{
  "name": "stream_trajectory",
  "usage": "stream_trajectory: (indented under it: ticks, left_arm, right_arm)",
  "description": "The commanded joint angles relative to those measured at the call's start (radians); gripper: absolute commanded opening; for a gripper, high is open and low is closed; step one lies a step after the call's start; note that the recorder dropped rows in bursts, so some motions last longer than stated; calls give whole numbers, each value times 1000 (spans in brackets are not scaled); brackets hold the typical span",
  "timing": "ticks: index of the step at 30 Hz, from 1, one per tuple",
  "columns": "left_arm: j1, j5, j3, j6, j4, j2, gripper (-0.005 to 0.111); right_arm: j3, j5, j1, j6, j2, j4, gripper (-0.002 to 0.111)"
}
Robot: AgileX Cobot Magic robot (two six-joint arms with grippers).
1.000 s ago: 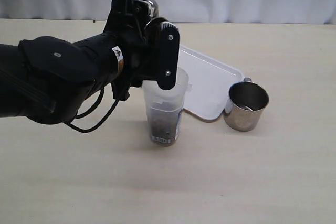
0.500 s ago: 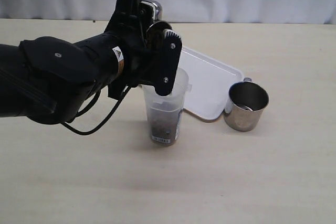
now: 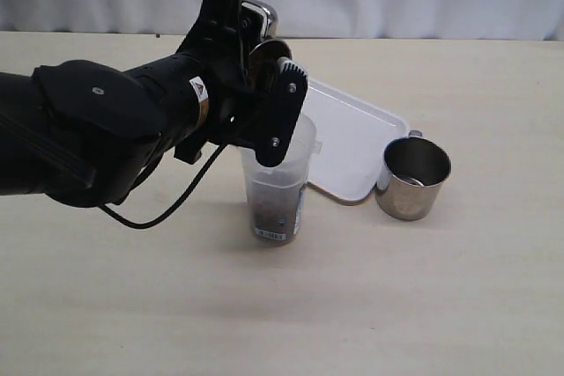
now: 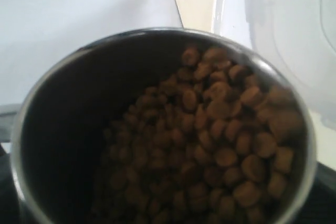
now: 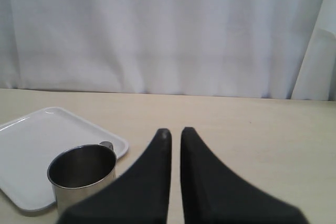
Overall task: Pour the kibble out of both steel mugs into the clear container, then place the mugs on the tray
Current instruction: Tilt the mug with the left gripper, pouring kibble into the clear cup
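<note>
Left gripper rolled further, clamped on shiny steel mug of brown kibble pellets. Mug mouth hangs above tall clear plastic container.

The first steel mug sits tilted inside the left pincer, half full of brown kibble. Just under the pincer the clear container stands upright, with some kibble low inside. Right of the pincer lies the white tray. Beside it, the second steel mug stands upright and looks empty.
</note>
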Motion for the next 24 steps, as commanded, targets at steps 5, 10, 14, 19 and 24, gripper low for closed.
stream_trajectory:
  ticks: [5, 10, 14, 19, 24]
  left_arm:
    - [-3, 8, -34, 26, 20, -4, 0]
    - [-3, 8, -34, 82, 20, -4, 0]
    - [-3, 10, -34, 130, 20, -4, 0]
    - [-3, 2, -34, 204, 20, -4, 0]
    - [-3, -8, -51, 214, 20, -4, 0]
  right_arm:
    - [5, 1, -3, -3, -3, 1, 5]
    - [5, 1, -3, -3, -3, 1, 5]
    - [5, 1, -3, -3, -3, 1, 5]
    - [5, 1, -3, -3, -3, 1, 5]
    - [5, 1, -3, -3, -3, 1, 5]
